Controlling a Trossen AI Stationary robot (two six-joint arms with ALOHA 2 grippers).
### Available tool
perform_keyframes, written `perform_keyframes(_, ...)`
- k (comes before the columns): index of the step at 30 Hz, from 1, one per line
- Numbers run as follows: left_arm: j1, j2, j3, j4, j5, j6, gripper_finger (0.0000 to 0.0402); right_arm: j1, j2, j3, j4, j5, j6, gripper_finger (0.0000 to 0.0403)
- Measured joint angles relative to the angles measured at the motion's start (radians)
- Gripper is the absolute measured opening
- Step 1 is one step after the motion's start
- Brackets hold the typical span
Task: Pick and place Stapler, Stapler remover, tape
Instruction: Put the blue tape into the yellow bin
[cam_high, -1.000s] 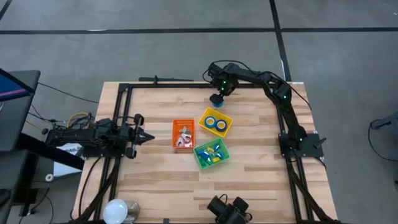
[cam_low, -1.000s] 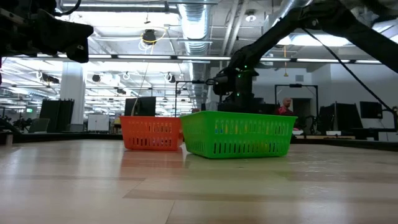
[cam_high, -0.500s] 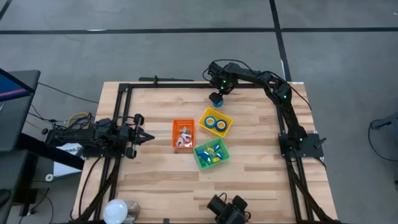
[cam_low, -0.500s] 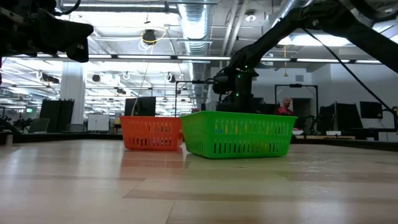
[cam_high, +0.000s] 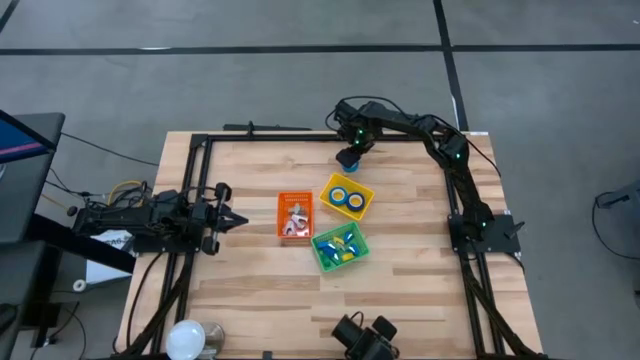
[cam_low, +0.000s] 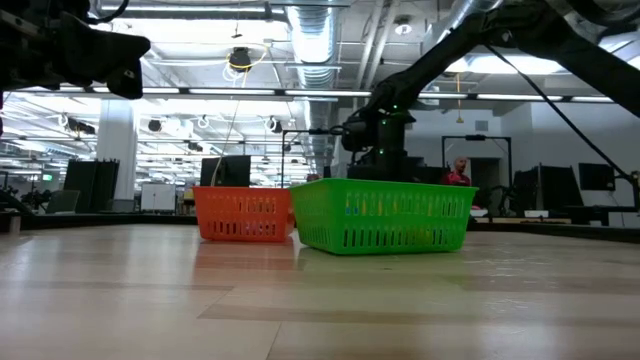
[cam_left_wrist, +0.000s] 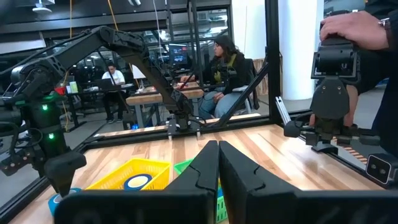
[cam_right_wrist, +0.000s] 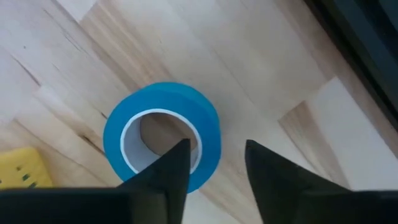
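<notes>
Right claw (cam_right_wrist: 214, 165) straddling wall of tape roll (cam_right_wrist: 163, 134): one finger inside the white core, other outside the blue rim, jaws part-spread, not visibly pinching yet. Roll lies flat on tabletop (cam_high: 250, 270), hole up, directly below claw, just beyond yellow bin (cam_high: 347, 196). Left claw (cam_high: 225, 219) pressed together, well apart.

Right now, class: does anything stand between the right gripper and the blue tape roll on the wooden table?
Nothing visible. The right gripper is directly over the blue tape roll with white core, one finger in its hole, the other outside its wall, on bare wooden table.
</notes>
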Motion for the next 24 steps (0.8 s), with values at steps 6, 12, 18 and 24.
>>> perform_keyframes(6, 0.000, 0.000, 0.000, 0.003, 0.000, 0.000, 0.0004, 0.005, 0.000, 0.000, 0.004, -0.002, 0.002, 0.0093)
perform_keyframes(12, 0.000, 0.000, 0.000, 0.003, 0.000, 0.000, 0.0004, 0.009, 0.000, 0.000, 0.006, -0.002, 0.002, 0.0066)
perform_keyframes(18, 0.000, 0.000, 0.000, 0.004, 0.000, 0.000, 0.0004, 0.009, 0.000, 0.000, 0.006, -0.002, 0.002, 0.0059)
perform_keyframes(24, 0.000, 0.000, 0.000, 0.005, 0.000, 0.000, 0.0004, 0.009, 0.000, 0.000, 0.005, -0.002, 0.002, 0.0058)
